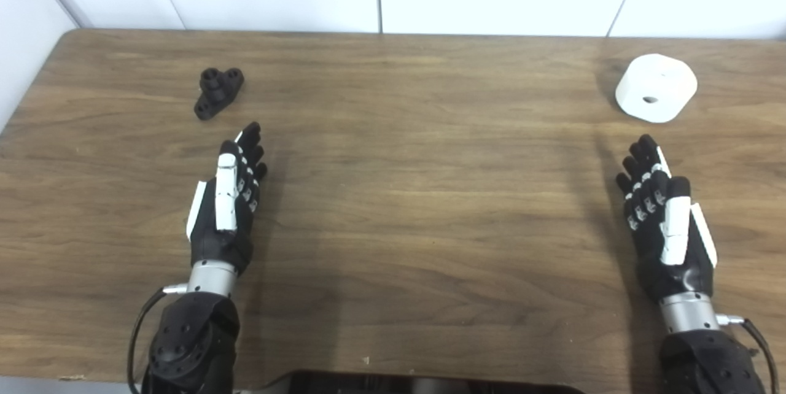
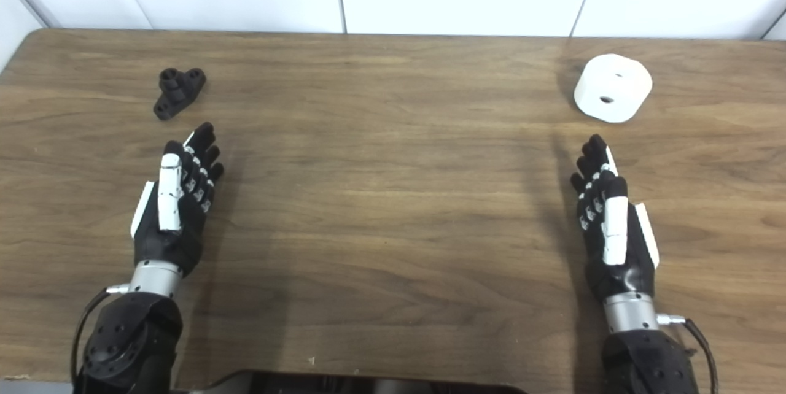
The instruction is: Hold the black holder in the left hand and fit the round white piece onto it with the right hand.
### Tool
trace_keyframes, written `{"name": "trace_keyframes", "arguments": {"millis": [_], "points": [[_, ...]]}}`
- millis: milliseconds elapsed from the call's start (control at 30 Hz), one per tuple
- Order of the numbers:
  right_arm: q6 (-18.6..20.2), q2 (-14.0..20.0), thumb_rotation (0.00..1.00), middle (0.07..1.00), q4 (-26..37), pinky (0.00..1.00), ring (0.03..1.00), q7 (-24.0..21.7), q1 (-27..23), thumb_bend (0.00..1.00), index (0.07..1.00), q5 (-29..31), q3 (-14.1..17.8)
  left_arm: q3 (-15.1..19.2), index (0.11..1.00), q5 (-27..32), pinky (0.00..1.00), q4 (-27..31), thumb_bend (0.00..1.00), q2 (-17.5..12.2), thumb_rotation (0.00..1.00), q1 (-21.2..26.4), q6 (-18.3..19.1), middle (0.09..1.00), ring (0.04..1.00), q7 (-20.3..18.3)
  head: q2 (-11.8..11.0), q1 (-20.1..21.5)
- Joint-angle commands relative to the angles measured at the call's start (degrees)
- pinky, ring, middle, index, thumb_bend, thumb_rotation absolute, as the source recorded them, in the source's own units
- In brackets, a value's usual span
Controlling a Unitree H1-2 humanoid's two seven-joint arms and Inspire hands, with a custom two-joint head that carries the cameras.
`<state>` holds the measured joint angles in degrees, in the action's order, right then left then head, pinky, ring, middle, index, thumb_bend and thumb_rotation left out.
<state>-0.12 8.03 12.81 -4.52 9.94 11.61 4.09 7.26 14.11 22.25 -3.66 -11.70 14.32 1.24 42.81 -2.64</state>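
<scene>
The black holder (image 1: pixel 218 92) lay on the wooden worktop (image 1: pixel 417 197) at the far left, resting free with its round sockets facing up. The left hand (image 1: pixel 226 204) hovered over the worktop just nearer the robot than the holder, not touching it, held edge-on with its fingers (image 1: pixel 250 142) stretched straight toward the far side and holding nothing. The round white piece (image 1: pixel 656 88) sat on the worktop at the far right, well apart from the holder, a small hole showing in its top face. The right hand (image 1: pixel 666 222) stood near it on the robot's side, also clear of it, its fingers (image 1: pixel 642 158) extended, slightly spread and empty. Both arms came in from the bottom edge, wide apart, with bare wood between them
</scene>
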Motion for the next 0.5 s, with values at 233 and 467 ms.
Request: {"name": "trace_keyframes", "arguments": {"millis": [233,467], "points": [[-4.28,-1.74,1.0,0.995,-0.1,1.0,1.0,0.17,0.4,0.6,0.993,-1.18,-0.36,-0.11,0.947,-0.12,1.0,-0.51,0.43,0.23,1.0,-2.12,-3.67,0.997,1.0,-1.31,-1.98,0.06],[-6.43,-1.73,1.0,0.991,-1.78,1.0,0.982,0.0,0.44,0.6,0.992,-1.59,-0.51,-0.14,0.944,-1.1,1.0,-1.53,0.44,0.13,1.0,-2.47,-5.45,0.998,1.0,-1.95,-3.3,0.02]]}}
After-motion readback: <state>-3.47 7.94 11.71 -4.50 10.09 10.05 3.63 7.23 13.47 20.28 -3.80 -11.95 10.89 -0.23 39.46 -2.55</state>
